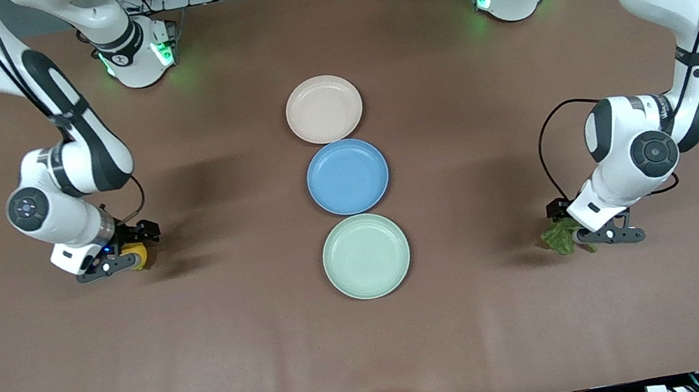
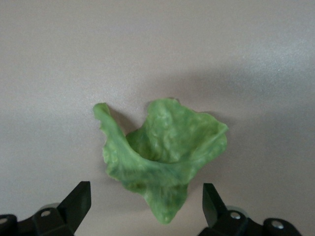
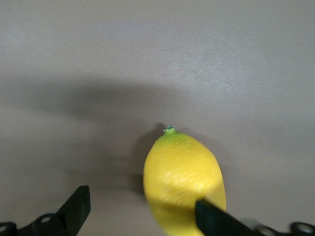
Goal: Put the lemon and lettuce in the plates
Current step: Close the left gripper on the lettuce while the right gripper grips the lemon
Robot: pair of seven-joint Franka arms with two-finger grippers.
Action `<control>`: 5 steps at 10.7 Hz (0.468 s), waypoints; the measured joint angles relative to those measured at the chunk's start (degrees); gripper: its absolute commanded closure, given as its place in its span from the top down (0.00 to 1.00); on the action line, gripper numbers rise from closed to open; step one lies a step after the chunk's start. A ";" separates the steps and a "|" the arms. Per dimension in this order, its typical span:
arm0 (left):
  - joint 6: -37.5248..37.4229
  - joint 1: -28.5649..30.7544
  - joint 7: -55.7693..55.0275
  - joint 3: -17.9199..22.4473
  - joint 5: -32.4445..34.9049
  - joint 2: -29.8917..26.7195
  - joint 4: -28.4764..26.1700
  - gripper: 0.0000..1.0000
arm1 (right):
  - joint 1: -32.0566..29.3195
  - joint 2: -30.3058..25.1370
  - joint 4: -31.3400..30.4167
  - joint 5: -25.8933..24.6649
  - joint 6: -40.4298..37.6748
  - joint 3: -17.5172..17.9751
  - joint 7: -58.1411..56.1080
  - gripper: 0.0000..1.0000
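The yellow lemon (image 1: 136, 254) lies on the table toward the right arm's end. My right gripper (image 1: 125, 250) is low around it, open; in the right wrist view the lemon (image 3: 183, 177) sits between the fingers, against one finger (image 3: 216, 219), with a gap to the other. The green lettuce (image 1: 562, 236) lies toward the left arm's end. My left gripper (image 1: 588, 228) is low over it, open; in the left wrist view the leaf (image 2: 162, 162) lies between the spread fingers. The beige-pink plate (image 1: 323, 109) and the mint green plate (image 1: 366, 256) are bare.
A bright blue plate (image 1: 348, 176) lies between the two pale plates in a row down the table's middle. Brown tabletop surrounds both grippers.
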 measured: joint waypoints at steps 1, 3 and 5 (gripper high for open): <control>0.07 0.00 0.00 0.00 0.00 0.28 0.46 1.00 | -0.01 1.60 0.14 -0.47 2.01 -0.17 -0.64 1.00; 0.43 -0.01 0.00 0.00 0.00 1.33 1.40 1.00 | -0.39 1.80 0.66 -0.69 2.28 -0.57 -3.55 1.00; 1.03 -0.02 0.00 -0.02 0.00 2.56 2.22 1.00 | -1.32 2.01 0.75 -0.69 2.40 -0.61 -5.72 1.00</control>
